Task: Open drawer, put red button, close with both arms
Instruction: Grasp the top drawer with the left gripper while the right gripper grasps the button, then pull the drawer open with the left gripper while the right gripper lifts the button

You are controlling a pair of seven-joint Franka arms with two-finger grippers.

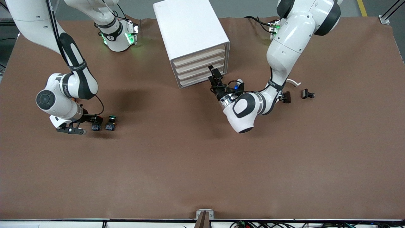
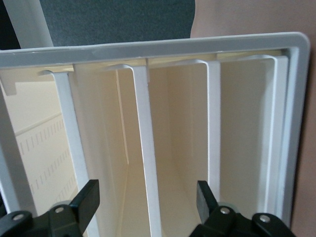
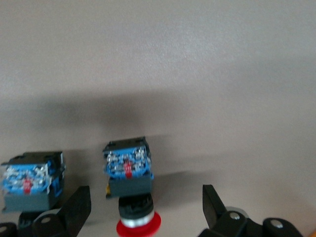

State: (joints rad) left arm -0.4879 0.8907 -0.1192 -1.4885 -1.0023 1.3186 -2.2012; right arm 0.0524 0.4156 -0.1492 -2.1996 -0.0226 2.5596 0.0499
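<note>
The red button (image 3: 133, 202) lies on its side on the brown table, red cap toward my right gripper (image 3: 144, 203), whose open fingers stand on either side of it without touching. In the front view the red button (image 1: 96, 127) is toward the right arm's end, at the tip of my right gripper (image 1: 90, 124). The white drawer cabinet (image 1: 190, 34) stands at mid-table with its drawers pushed in. My left gripper (image 1: 213, 73) is open at the drawer fronts; in the left wrist view my left gripper (image 2: 148, 197) straddles one white drawer lip (image 2: 143, 123).
A second button with a green cap (image 1: 111, 123) lies beside the red one; it also shows in the right wrist view (image 3: 32, 180). Two small black parts (image 1: 307, 94) (image 1: 286, 96) and a white curved piece (image 1: 294, 82) lie toward the left arm's end.
</note>
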